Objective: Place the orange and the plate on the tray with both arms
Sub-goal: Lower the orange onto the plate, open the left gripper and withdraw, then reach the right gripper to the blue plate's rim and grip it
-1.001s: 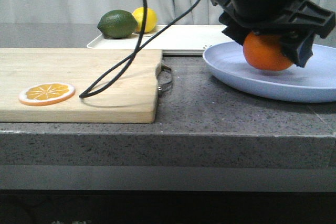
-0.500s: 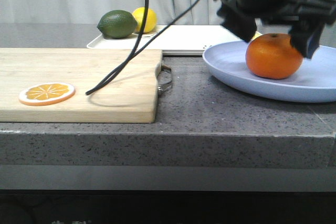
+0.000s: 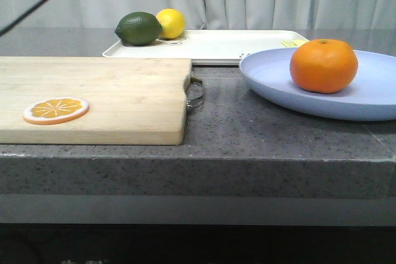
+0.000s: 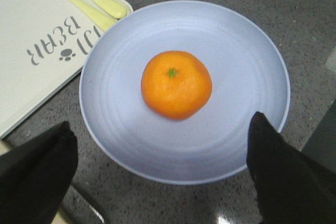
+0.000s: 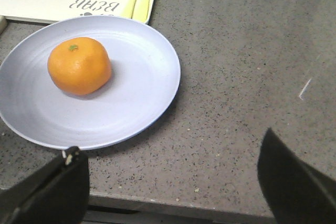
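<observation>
The orange (image 3: 323, 65) rests free on the lavender-blue plate (image 3: 272, 81), which sits on the grey counter in front of the cream tray (image 3: 216, 46). Neither gripper shows in the front view. In the left wrist view my left gripper (image 4: 161, 124) is open and empty, high above the plate (image 4: 231, 51), with the orange (image 4: 176, 84) below it and the tray (image 4: 31, 40) beside it. In the right wrist view my right gripper (image 5: 170, 148) is open and empty over bare counter by the front edge, beside the plate (image 5: 136, 93) and orange (image 5: 79, 65).
A wooden cutting board (image 3: 93, 94) with an orange slice (image 3: 55, 110) lies at the left. A green lime (image 3: 138, 28) and a yellow lemon (image 3: 171, 23) sit on the tray's far left end. Yellow cutlery (image 4: 89, 1) lies on the tray's near corner.
My left gripper opened, left the orange on the plate, and rose out of the front view. Its cable swung up to the left. The orange and plate stay put.
</observation>
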`<state>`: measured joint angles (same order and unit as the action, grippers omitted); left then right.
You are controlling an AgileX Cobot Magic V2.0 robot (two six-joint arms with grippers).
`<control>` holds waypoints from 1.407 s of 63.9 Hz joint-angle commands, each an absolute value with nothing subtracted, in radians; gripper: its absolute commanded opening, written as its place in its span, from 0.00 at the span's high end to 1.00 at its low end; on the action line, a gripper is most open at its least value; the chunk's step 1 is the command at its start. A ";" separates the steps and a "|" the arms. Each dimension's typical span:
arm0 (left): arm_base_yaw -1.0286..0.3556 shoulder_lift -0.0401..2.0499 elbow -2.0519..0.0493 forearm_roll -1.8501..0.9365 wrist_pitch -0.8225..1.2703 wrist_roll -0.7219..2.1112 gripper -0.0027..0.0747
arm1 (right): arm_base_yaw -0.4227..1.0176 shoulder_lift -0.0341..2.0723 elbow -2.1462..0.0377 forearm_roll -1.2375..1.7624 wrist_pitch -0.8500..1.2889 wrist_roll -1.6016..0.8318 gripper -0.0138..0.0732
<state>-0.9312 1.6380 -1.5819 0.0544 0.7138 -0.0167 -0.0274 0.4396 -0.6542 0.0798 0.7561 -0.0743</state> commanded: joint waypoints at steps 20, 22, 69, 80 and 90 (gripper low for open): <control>-0.828 1.170 -1.163 0.059 0.609 -0.072 0.15 | -0.034 0.564 -0.708 0.107 0.751 -0.066 0.09; -0.824 1.145 -1.140 0.059 0.611 -0.072 0.15 | -0.034 0.592 -0.717 0.111 0.758 -0.066 0.09; -0.620 0.762 -0.907 0.059 0.732 -0.076 0.15 | -0.327 1.200 -1.004 0.435 0.935 -0.164 0.09; -0.620 0.768 -0.907 0.057 0.722 -0.076 0.15 | -0.327 1.297 -1.004 0.622 0.927 -0.273 0.09; -0.620 0.768 -0.907 0.057 0.722 -0.076 0.15 | -0.327 1.379 -1.004 0.730 0.928 -0.287 0.09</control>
<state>-0.6239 0.7648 -0.8821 0.0595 0.7944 -0.0676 -0.3202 1.3682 -0.9705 0.6384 0.9493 -0.2634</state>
